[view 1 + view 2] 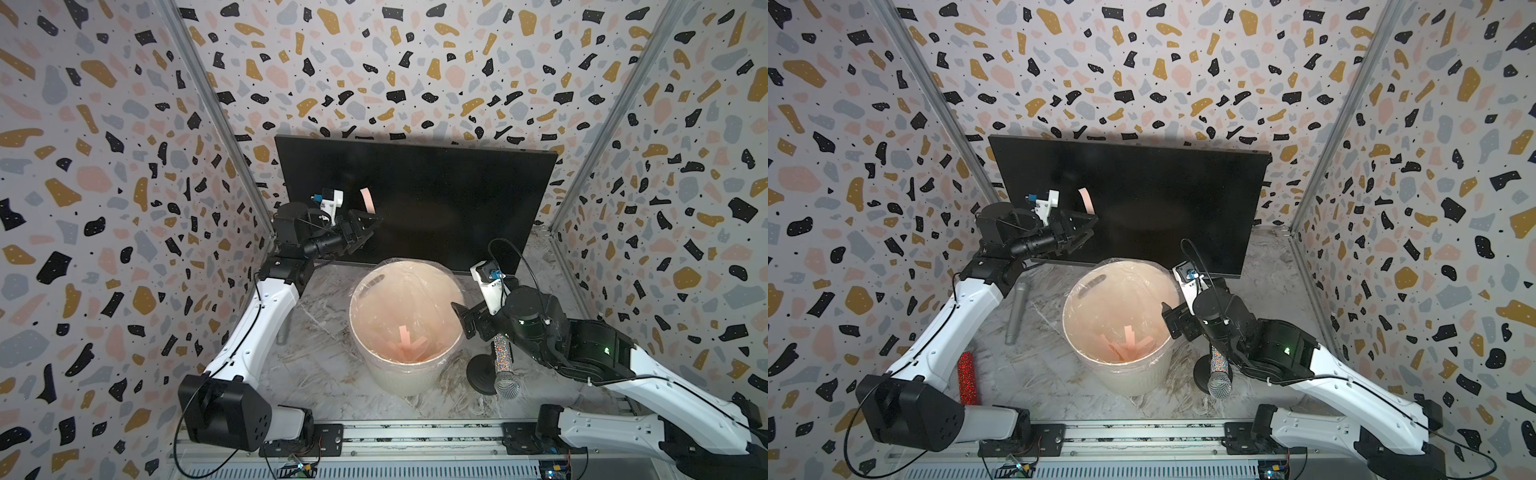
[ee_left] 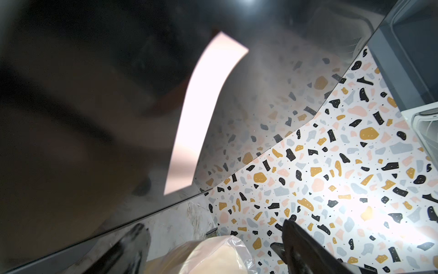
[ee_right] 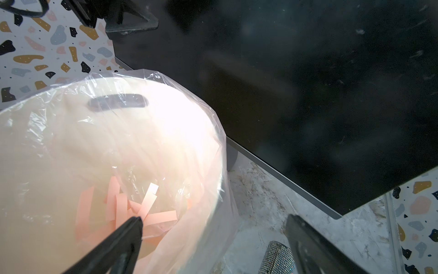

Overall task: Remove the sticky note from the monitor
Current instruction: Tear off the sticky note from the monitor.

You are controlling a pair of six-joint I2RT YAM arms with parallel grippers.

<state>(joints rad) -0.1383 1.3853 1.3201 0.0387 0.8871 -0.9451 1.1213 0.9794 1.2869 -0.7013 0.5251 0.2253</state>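
Sticky note (image 1: pixel 366 200) clings to the monitor (image 1: pixel 457 187) just above the left jaws, which stand apart and clear of it, while the right jaws, also apart, hover at the bin (image 1: pixel 405 378) rim.

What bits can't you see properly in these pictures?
- Writing on the sticky note: too small in both top views, glare-washed in the left wrist view.
- How many pink strips lie in the bin: the crinkly liner blurs them.
- The grey stick: mostly under the left arm in a top view.
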